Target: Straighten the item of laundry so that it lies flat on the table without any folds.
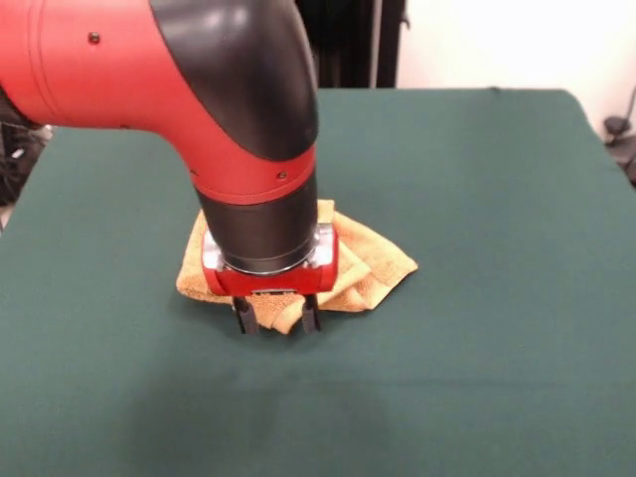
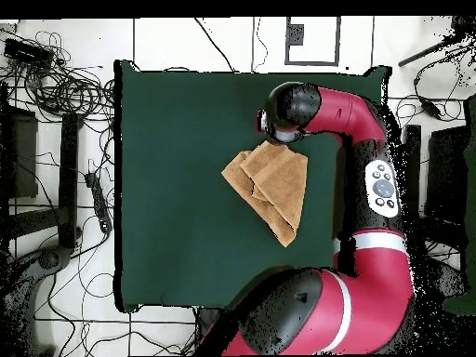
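Gripper [image 1: 277, 320] at frame centre, fingers apart w/ folded towel [image 1: 370, 266] edge between — on green table [image 1: 497, 199].

Front view: the red and black robot arm [image 1: 199, 89] is cut off by the top and left edges and hides the middle of the crumpled orange-tan terry-cloth towel [image 1: 373, 268]. Overhead view: the arm's black wrist [image 2: 284, 112] covers the gripper and the towel's [image 2: 274, 181] top corner; any tag is indiscernible.
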`<state>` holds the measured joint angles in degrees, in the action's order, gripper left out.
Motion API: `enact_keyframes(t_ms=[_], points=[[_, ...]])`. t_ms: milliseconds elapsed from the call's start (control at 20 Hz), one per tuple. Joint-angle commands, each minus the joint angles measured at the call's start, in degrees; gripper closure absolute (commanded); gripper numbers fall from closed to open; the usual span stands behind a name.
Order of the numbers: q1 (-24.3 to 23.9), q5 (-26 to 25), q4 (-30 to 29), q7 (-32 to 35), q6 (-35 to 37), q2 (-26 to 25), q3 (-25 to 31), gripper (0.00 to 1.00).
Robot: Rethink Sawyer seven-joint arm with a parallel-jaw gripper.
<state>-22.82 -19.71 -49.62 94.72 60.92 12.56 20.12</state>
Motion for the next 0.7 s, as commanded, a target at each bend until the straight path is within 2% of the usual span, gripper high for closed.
enact_keyframes(t_ms=[50,300,550,700], points=[[5.34,-0.35,-7.40,4.54,-1.31,-0.10,-0.50,0.00],[4.51,1.04,-7.99,2.36,-0.06,-0.51,-0.06,0.00],[-0.54,1.23,-13.30,-6.50,-1.13,0.13,1.50,0.00],[-2.49,0.86,-14.37,-9.63,-0.78,0.83,2.04,0.00]])
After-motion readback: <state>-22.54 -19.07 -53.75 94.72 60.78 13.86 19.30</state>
